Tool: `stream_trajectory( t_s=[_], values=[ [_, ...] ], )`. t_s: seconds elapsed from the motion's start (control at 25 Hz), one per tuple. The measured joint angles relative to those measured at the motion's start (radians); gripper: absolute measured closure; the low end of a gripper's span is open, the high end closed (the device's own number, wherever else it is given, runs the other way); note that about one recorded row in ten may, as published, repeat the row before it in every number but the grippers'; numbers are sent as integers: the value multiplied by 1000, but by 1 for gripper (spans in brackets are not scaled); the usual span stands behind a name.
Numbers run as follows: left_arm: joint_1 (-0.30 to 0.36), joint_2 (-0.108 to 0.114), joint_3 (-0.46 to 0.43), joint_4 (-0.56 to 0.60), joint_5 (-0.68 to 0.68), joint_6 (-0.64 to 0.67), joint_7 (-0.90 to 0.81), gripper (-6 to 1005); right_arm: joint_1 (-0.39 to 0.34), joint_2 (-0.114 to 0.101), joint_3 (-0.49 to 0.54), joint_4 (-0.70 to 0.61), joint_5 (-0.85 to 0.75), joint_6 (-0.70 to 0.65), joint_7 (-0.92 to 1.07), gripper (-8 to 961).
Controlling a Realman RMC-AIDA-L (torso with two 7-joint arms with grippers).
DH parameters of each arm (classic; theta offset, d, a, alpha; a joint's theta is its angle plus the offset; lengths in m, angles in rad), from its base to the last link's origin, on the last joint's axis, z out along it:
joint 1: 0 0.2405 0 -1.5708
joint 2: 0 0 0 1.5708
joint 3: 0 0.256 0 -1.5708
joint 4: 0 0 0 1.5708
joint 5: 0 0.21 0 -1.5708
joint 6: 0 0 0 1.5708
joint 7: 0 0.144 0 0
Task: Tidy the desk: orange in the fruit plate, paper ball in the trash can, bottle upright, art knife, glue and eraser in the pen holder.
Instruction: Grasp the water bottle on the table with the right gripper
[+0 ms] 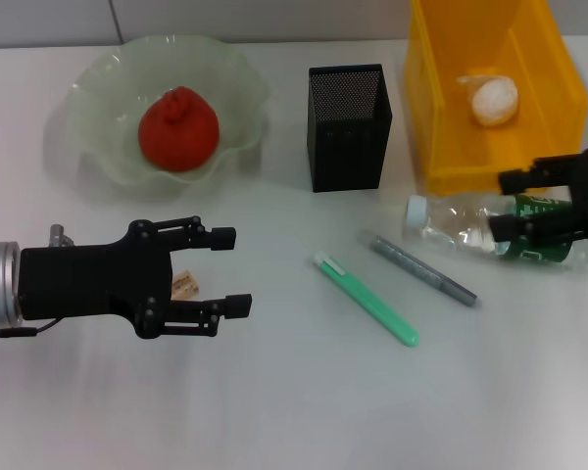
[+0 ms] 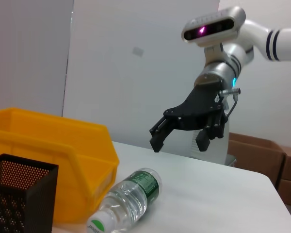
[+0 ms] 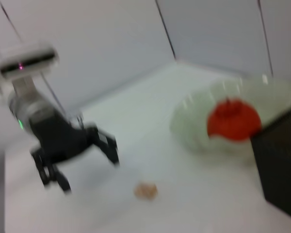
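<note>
Where the head view looks down on the white surface, we see the orange sitting in the fruit plate at the far left and the paper ball inside the yellow trash can at the far right, with the black mesh pen holder standing between them. The bottle lies on its side just in front of the trash can, cap toward the pen holder. The right gripper hovers over its labelled end, fingers spread wide around nothing. The art knife and the glue lie side by side, apart, near the middle. The left gripper hangs over the near left, fingers wide apart, with the eraser on the surface between them.

In the left wrist view we see the right gripper above the surface beyond the lying bottle, fingers parted, beside the trash can and pen holder.

In the right wrist view we see the left gripper open above the surface, the eraser near it, and the orange in the fruit plate.
</note>
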Motion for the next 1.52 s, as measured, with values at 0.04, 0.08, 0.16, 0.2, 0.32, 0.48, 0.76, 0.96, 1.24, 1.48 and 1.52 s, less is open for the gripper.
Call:
stream_trajectory(
  t_s=[0.04,0.08,0.16,0.2,0.32,0.48,0.76,0.96,1.24,1.48,1.52],
  values=[
    [0,0,0,1,0,0,1,187,15,-6,0,-19,-39,-14,23,136],
    [0,-1,0,2,0,-1,3,187,33,-13,0,-32,-76,-28,40,136],
    [-2,-5,0,3,0,-12,7,187,94,-34,0,-50,-178,-60,82,136],
    [-3,-6,0,3,0,-16,8,187,94,-34,0,-50,-178,-60,82,136],
    [-4,-8,0,3,3,-24,14,187,155,-48,-1,-59,-290,-71,99,136],
    [-9,-10,0,3,4,-26,19,187,208,-55,-26,-69,-401,-71,101,135],
    [-11,-14,0,3,-1,-28,13,187,237,-51,-146,-70,-481,-3,102,135],
    [-13,-19,0,-1,-6,-28,7,187,228,-40,-230,-66,-489,65,100,135],
    [-12,-25,-2,-4,-7,-29,6,187,213,-20,-260,-61,-490,157,54,136],
    [-12,-33,-4,-4,-7,-30,1,187,213,12,-266,-62,-527,201,1,136],
    [-12,-34,-4,-3,-7,-29,-2,187,213,15,-272,-61,-529,206,-3,135]
  ],
)
